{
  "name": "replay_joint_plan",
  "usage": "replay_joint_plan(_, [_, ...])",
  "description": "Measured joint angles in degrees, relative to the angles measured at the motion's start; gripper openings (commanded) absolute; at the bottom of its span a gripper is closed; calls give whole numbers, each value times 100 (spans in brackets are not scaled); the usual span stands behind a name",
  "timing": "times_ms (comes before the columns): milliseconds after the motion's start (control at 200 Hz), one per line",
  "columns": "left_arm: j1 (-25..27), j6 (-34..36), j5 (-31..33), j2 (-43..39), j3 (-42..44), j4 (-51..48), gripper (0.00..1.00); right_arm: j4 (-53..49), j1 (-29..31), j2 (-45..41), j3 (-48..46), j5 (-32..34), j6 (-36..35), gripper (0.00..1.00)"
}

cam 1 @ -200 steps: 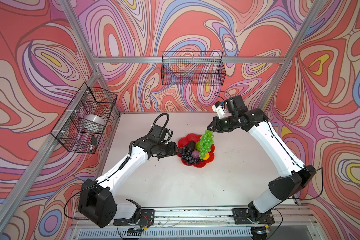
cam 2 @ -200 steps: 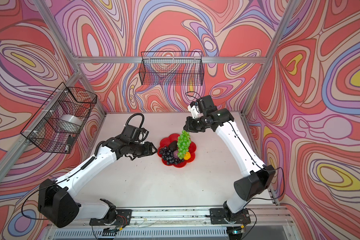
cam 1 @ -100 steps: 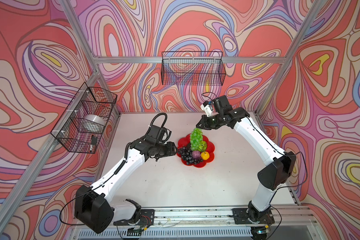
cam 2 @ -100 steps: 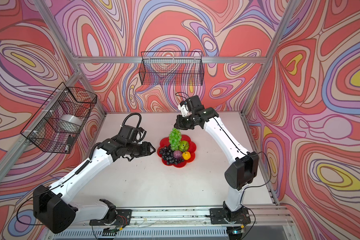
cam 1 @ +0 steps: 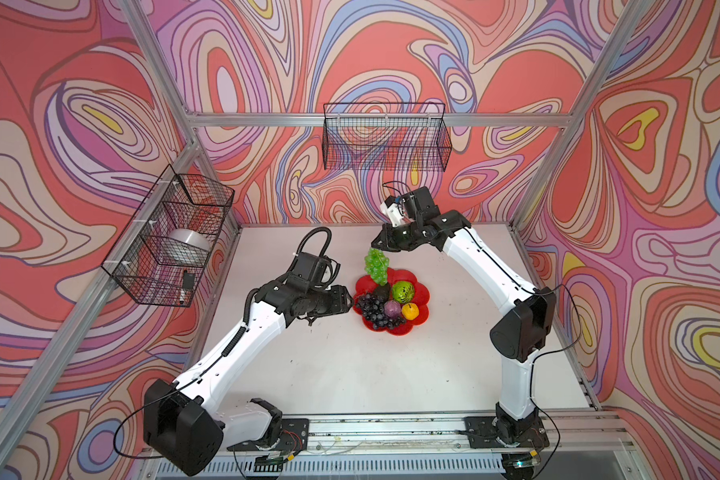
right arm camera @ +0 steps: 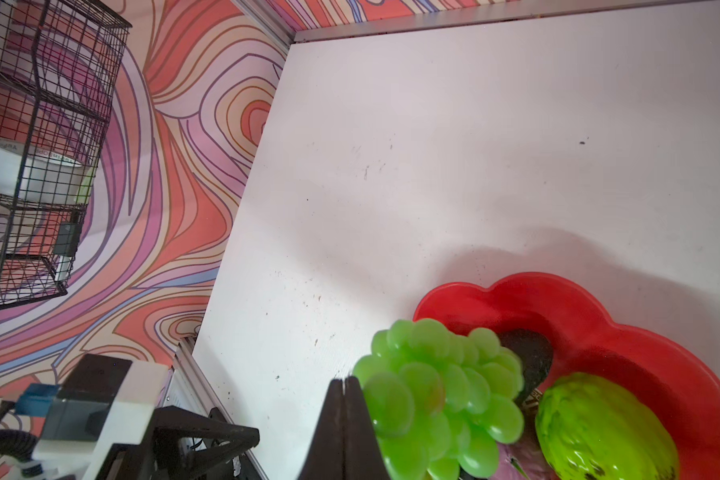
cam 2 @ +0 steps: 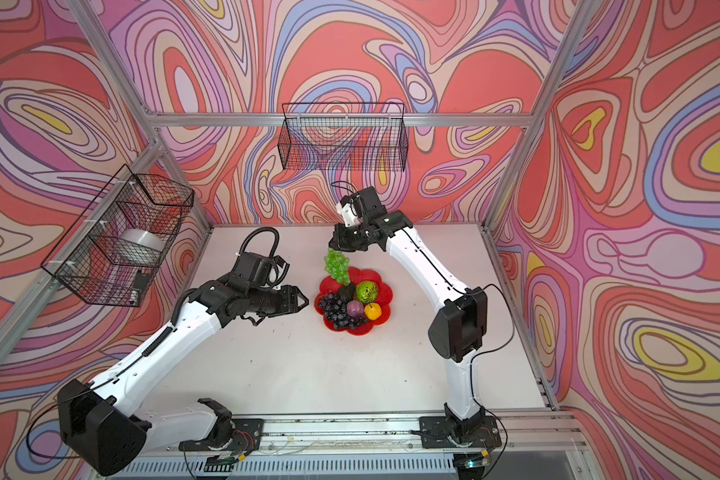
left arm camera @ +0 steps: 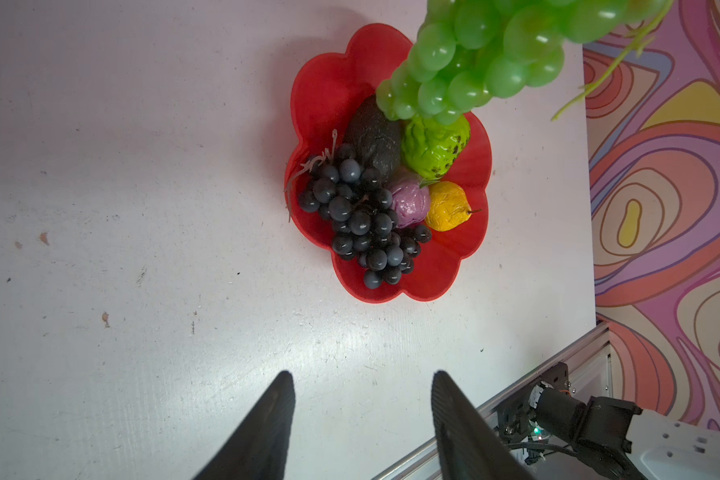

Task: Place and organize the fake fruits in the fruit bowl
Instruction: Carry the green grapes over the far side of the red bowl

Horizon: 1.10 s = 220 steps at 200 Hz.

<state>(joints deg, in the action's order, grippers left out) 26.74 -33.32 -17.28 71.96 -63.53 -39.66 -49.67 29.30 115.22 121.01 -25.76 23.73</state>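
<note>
Left of centre in both top views, the left fingers (cam 2: 303,302) stand apart and empty just beside the bowl (cam 1: 424,296). It is a glossy red scalloped dish on the white counter (cam 1: 350,374), already holding five plastic fruits. Over its upper-left rim the knobbly, translucent green grapes (cam 1: 376,266) dangle from the right fingers (right arm camera: 344,411), which are pinched together on the stem. This looks like the last placement: lower the grapes into the bare lobe, then release.

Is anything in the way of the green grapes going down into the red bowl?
Nothing blocks them from above. The green grapes hang from the shut right hand over the far side of the red bowl. Their tip is just above the black avocado, so they may land on it; bare red shows beside it.
</note>
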Motion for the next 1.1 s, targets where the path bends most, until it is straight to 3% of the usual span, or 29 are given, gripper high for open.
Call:
replay_joint_plan(235, [0,-17,7,-96,28,-37,57,157,4,96,160,-35,127,0])
replay_joint_plan(506, [0,-20,90,-308,72,-90,57,623,122,177,-396,-223,345,0])
replay_joint_plan(1102, [0,-37,173,-417,199,-133,57,1178,306,282,-697,-361,638,0])
